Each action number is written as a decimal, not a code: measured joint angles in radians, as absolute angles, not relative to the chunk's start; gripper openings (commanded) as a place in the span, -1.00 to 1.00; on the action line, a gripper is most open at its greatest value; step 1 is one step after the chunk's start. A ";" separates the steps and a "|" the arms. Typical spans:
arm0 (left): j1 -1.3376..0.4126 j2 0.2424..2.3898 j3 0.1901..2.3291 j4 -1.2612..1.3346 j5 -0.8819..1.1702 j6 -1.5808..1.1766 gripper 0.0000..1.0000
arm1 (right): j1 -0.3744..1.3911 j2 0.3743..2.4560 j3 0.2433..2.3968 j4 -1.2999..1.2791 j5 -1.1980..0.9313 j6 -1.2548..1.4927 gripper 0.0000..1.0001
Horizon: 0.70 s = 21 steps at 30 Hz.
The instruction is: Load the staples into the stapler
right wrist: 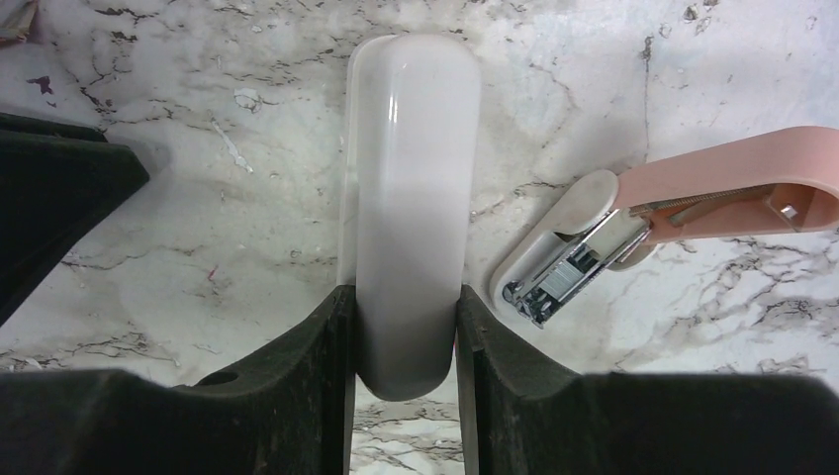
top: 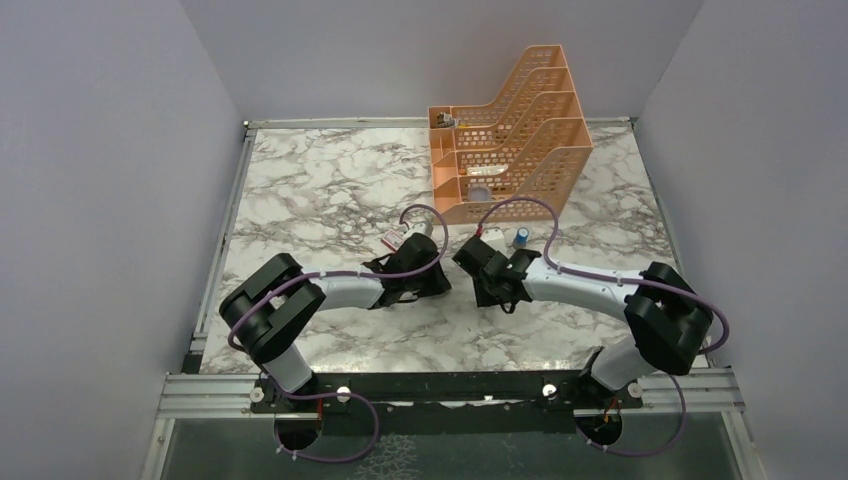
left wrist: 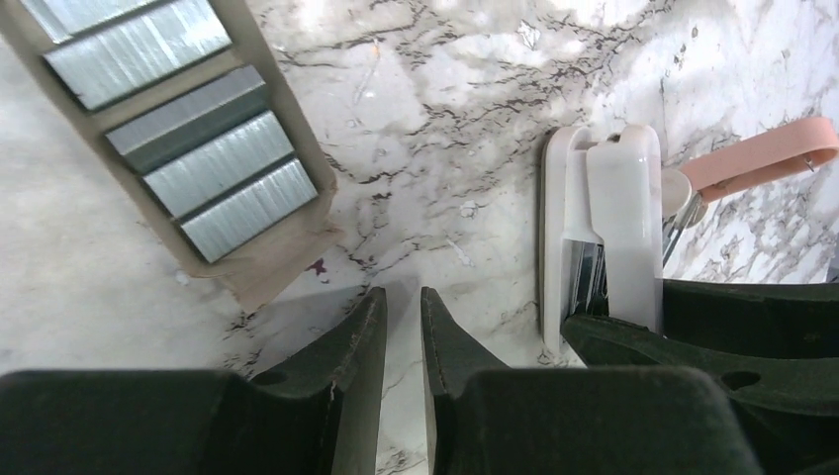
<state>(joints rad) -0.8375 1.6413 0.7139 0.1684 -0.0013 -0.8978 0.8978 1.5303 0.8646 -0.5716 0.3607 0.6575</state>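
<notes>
Left gripper (left wrist: 404, 332) is barely open, empty; right gripper (right wrist: 408, 341) hugs the stapler (right wrist: 411, 178). Staples (left wrist: 223, 163) ahead-left look light and may snap: pinch a strip's long sides.

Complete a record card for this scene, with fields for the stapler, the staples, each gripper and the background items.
stapler: white body clamped at its near end, a separate small pink stapler lying open to the side
staples: grey strips lying in their tray, none gripped
left gripper: narrowly open, empty, between tray and stapler
right gripper: shut on the stapler
background: orange file rack, small blue cylinder
</notes>
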 measured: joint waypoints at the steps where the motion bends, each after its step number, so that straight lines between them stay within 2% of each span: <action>1: -0.834 1.637 0.709 0.168 -0.006 -0.898 -0.58 | 0.898 1.537 0.870 -0.574 0.361 0.659 -0.20; 6: -0.826 1.627 0.699 0.167 -0.014 -0.898 -0.58 | 0.904 1.584 0.878 -0.530 0.331 0.667 0.01; 13: -0.822 1.612 0.688 0.163 -0.017 -0.897 -0.58 | 0.904 1.545 0.889 -0.535 0.324 0.673 0.22; 21: -0.819 1.602 0.678 0.160 -0.018 -0.892 -0.57 | 0.904 1.460 0.912 -0.563 0.329 0.684 0.25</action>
<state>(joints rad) -0.8192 1.6020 0.6781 0.1600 -0.0177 -0.8925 0.9039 1.4605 0.9119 -0.5629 0.3290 0.6838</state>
